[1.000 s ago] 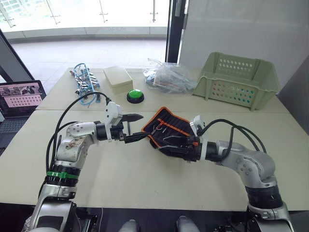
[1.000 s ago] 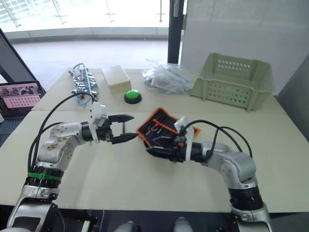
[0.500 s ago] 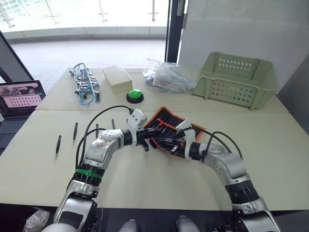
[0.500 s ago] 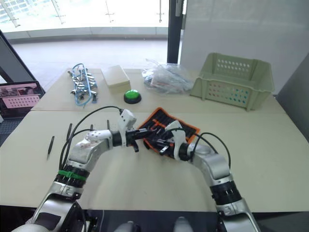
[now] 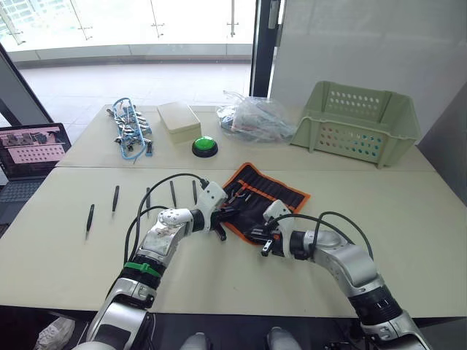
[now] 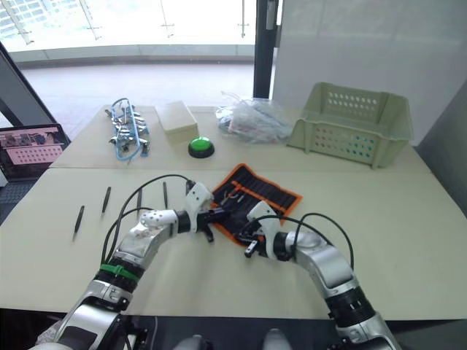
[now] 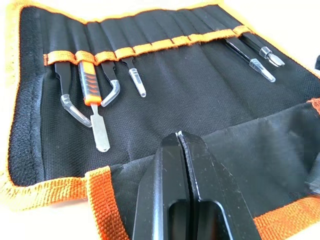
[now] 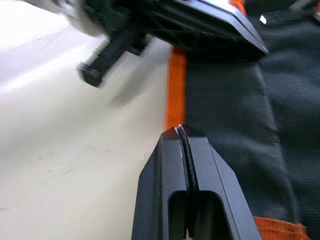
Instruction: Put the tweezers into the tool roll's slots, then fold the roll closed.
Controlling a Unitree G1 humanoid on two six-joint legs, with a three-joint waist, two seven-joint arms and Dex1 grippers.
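Both end effectors meet at the tool roll's [image 5: 264,199] near orange edge: the right end effector [image 8: 179,131] is pressed together on the hem, the left end effector [image 7: 178,135] together on the near flap. The roll lies open mid-bench [image 5: 219,284]; loose tweezers [image 5: 115,197] lie to its left, the green basket [image 5: 357,120] beyond

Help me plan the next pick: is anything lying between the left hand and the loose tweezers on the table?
Nothing visible. The left hand sits at the left edge of the tool roll; the tweezers lie on bare table to its left, with only the arm's own cable arching over them.
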